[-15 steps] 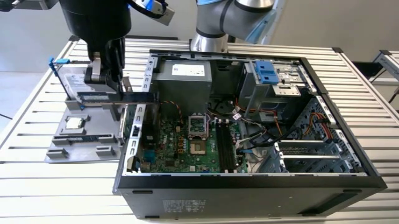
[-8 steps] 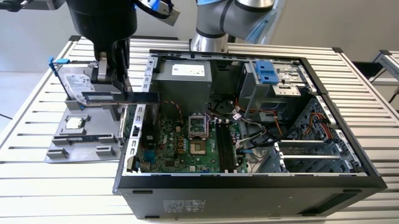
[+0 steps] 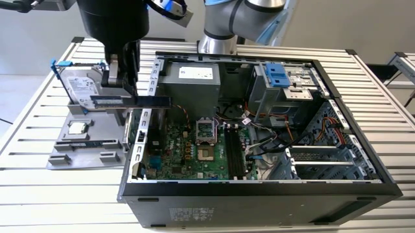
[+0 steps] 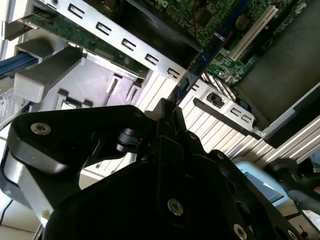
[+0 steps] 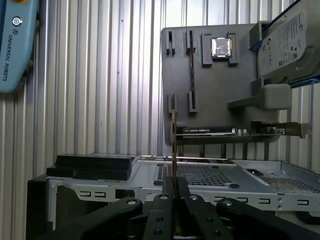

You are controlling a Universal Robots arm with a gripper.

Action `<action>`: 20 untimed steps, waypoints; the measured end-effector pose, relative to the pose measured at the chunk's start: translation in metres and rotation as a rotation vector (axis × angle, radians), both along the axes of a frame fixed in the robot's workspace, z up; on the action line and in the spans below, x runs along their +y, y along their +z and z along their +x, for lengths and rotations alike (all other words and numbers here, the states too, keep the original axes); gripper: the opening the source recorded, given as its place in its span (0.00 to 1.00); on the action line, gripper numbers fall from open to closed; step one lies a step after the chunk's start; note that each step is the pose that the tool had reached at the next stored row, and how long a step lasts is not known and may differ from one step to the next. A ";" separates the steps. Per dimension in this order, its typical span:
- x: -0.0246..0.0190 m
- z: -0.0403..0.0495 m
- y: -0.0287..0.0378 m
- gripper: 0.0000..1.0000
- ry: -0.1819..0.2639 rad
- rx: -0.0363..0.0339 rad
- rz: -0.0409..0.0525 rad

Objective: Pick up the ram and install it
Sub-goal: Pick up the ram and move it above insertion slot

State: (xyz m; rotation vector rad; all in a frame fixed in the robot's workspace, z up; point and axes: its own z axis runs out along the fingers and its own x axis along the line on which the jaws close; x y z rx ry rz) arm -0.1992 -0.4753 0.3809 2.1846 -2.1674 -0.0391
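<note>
The ram (image 3: 152, 101) is a long blue-green stick held level in the air, above the gap between the grey holder tray (image 3: 84, 158) and the left wall of the open computer case (image 3: 259, 191). My gripper (image 3: 123, 88) is shut on it near its middle. In the second wrist view the ram (image 4: 200, 60) runs edge-on away from the gripper (image 4: 167, 109) towards the motherboard. The first wrist view has the ram (image 5: 173, 145) as a thin upright line above the gripper (image 5: 175, 184). The motherboard's long memory slots (image 3: 234, 153) lie to the exterior view's right of the gripper.
On the tray lie a second memory stick (image 3: 87, 144), a processor chip (image 3: 77, 127) and a hard drive in a blue frame (image 3: 87, 90). An expansion card (image 5: 205, 131) stands at the tray's edge. Cables (image 3: 272, 141) and drive bays (image 3: 285, 82) crowd the case's right half.
</note>
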 end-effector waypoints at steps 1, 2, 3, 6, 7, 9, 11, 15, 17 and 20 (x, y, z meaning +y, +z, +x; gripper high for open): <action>0.0000 0.0010 0.0000 0.00 0.000 0.0000 -0.0001; 0.0000 0.0019 0.0000 0.00 -0.001 0.0000 -0.0003; 0.0000 0.0029 0.0000 0.00 -0.001 0.0000 -0.0005; 0.0000 0.0058 0.0000 0.00 -0.003 0.0000 -0.0010; 0.0000 0.0068 -0.0001 0.00 -0.003 -0.0001 -0.0011; 0.0000 0.0087 0.0000 0.00 -0.004 0.0000 -0.0015; 0.0000 0.0106 -0.0001 0.00 -0.005 -0.0001 -0.0018; 0.0000 0.0142 -0.0001 0.00 -0.007 -0.0001 -0.0026; 0.0000 0.0161 0.0000 0.00 -0.008 0.0000 -0.0030; 0.0000 0.0189 -0.0001 0.00 -0.009 0.0000 -0.0035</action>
